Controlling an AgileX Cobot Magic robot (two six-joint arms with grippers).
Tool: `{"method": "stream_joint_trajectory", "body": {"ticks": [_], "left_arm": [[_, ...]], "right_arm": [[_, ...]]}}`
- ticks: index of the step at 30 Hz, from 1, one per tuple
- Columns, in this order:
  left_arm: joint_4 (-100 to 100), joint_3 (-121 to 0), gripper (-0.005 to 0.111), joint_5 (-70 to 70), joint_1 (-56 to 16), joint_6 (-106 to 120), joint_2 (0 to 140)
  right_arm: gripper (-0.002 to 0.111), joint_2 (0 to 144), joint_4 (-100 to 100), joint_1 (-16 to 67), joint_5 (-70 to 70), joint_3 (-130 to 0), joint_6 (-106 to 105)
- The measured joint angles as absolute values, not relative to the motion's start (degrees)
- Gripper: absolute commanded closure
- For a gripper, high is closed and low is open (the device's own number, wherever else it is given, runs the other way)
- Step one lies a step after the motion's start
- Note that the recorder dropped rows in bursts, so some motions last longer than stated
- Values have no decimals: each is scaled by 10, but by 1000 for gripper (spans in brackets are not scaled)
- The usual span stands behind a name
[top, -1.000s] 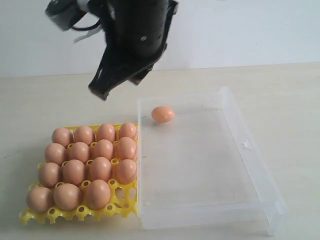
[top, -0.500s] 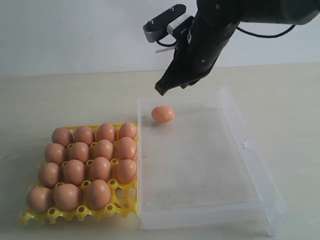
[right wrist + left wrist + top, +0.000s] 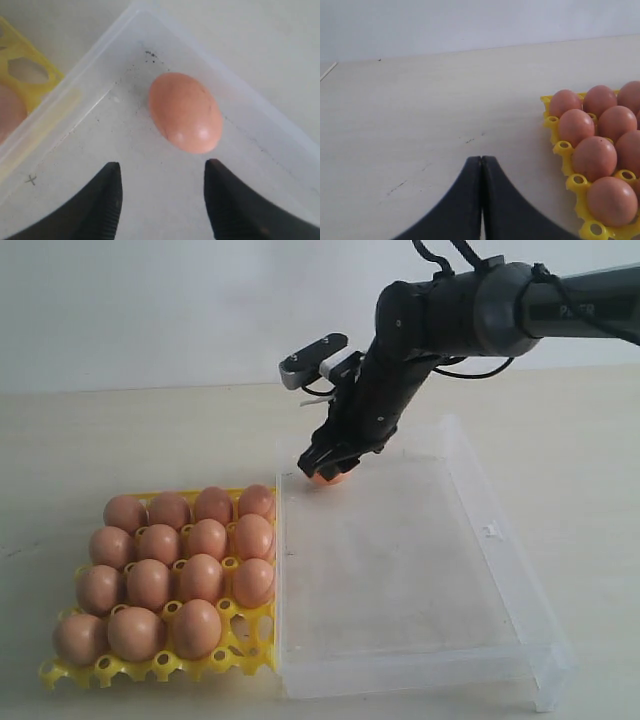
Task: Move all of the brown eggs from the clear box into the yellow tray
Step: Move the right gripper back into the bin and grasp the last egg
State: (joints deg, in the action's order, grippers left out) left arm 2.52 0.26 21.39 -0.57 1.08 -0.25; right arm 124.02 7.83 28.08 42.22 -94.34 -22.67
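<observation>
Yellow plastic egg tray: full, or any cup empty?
Not full. The yellow plastic egg tray has one empty corner cup; one brown egg lies in the clear plastic box.

Pale beige tabletop (image 3: 100, 440), faintly scuffed, met a plain white wall (image 3: 150, 310) at its far edge; lighting soft, even.

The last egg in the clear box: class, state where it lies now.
In the exterior view, the egg lies in the far left corner of the clear box, near the yellow tray, under the right gripper.
</observation>
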Motion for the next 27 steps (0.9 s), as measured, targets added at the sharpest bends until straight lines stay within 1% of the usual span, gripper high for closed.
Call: {"method": "stream_joint_trajectory", "body": {"ticks": [14, 27], "left_arm": [[25, 3, 107, 214, -6, 11, -2], [25, 3, 107, 214, -6, 11, -2]], "right_arm": [[53, 1301, 79, 286, 468, -1052, -263], [53, 1341, 73, 286, 466, -1079, -279]]}}
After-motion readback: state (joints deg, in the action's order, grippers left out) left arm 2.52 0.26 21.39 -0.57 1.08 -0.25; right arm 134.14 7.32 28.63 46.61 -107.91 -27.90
